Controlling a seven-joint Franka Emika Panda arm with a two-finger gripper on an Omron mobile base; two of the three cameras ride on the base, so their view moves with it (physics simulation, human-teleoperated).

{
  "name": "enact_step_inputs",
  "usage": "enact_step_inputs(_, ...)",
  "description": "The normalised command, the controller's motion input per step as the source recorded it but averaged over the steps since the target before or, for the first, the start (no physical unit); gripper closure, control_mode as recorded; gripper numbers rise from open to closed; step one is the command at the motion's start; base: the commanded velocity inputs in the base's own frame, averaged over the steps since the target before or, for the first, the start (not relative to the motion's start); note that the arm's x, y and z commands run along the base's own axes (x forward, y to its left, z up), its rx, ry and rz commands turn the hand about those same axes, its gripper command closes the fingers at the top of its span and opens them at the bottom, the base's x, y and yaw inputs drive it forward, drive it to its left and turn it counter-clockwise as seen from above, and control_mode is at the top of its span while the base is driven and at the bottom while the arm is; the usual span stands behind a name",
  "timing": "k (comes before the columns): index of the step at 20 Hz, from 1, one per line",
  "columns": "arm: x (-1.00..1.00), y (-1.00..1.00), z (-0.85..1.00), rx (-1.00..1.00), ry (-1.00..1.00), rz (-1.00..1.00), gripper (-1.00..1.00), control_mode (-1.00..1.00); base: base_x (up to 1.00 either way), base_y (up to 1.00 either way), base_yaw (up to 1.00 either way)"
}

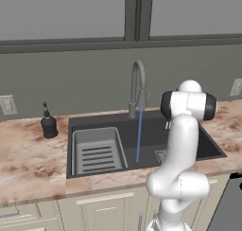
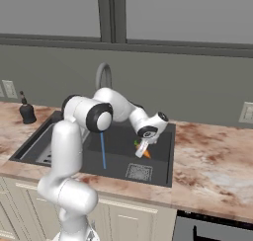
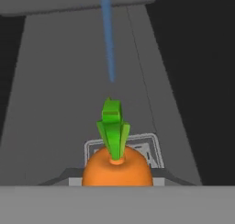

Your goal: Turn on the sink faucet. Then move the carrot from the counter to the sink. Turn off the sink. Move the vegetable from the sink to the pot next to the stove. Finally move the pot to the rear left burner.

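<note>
Carrot (image 3: 117,165) in pincer (image 2: 144,151) over open sink (image 2: 163,178)

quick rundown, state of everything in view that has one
faucet: on, blue water stream running into the basin
carrot: held in the gripper over the sink, not resting on the basin floor
gripper: shut on the carrot, hanging inside the sink area
sink: water falling into it, grey rack sitting at its left end
soap dispenser: upright on the counter left of the sink
</note>
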Motion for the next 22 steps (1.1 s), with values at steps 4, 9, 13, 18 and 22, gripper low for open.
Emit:
enact_step_inputs(4,0.1,-0.01,0.0,0.0,-0.04,0.36,1.0,-1.0,0.0,0.0,0.0)
enact_step_inputs(9,0.02,-0.01,0.0,-0.01,-0.1,0.39,1.0,-1.0,0.0,0.0,0.0)
enact_step_inputs(13,0.0,0.0,0.0,-0.07,-0.21,0.44,1.0,-1.0,0.0,0.0,0.0)
enact_step_inputs(18,-0.03,0.02,0.0,-0.09,-0.27,0.46,1.0,-1.0,0.0,0.0,0.0)
enact_step_inputs(22,-0.06,0.0,-0.02,-0.08,-0.25,0.47,1.0,-1.0,0.0,0.0,0.0)
